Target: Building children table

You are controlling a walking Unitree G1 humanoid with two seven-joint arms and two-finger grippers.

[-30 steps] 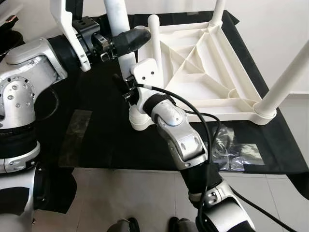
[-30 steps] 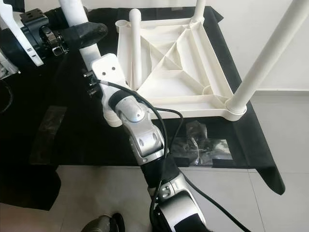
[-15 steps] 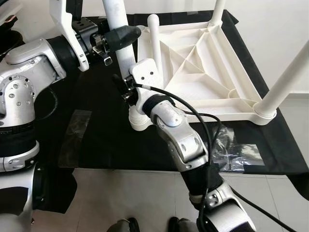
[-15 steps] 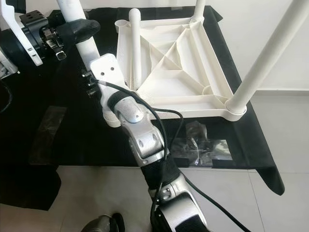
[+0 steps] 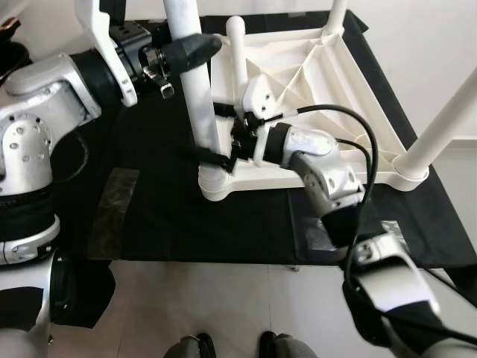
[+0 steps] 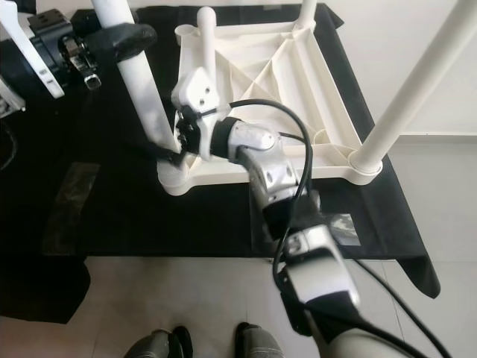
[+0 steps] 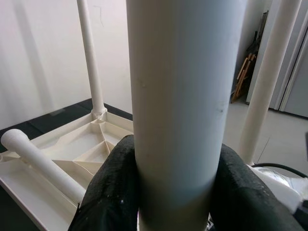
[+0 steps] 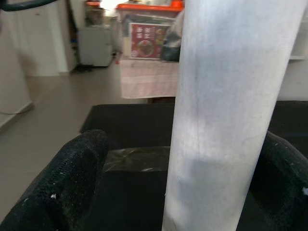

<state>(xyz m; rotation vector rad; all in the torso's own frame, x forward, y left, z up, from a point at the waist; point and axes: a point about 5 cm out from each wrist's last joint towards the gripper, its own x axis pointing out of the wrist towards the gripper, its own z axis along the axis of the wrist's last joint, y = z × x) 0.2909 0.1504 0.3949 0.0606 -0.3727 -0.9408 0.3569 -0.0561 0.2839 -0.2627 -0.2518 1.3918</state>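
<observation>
A white plastic children's table (image 5: 313,89) lies upside down on a black cloth, with its legs pointing up. My left gripper (image 5: 190,51) is shut high on the front-left table leg (image 5: 200,104), and its pads (image 7: 113,187) press both sides of the tube. That leg stands in the corner socket (image 5: 216,183). My right gripper (image 5: 216,136) reaches in from the table side, low on the same leg. It is open: its fingers (image 8: 62,187) stand on either side of the tube with a gap showing. Two other legs stand in their corners.
The black cloth (image 5: 164,216) covers a low platform whose front edge meets the tiled floor (image 5: 223,298). A clear plastic bag (image 6: 346,224) lies near the front right, and a clear patch (image 5: 112,209) at the front left. A white wall runs on the right.
My right arm has swung round to the right, and its gripper now reaches the leg from the table side, lower down. The left gripper has kept its hold on the leg.
</observation>
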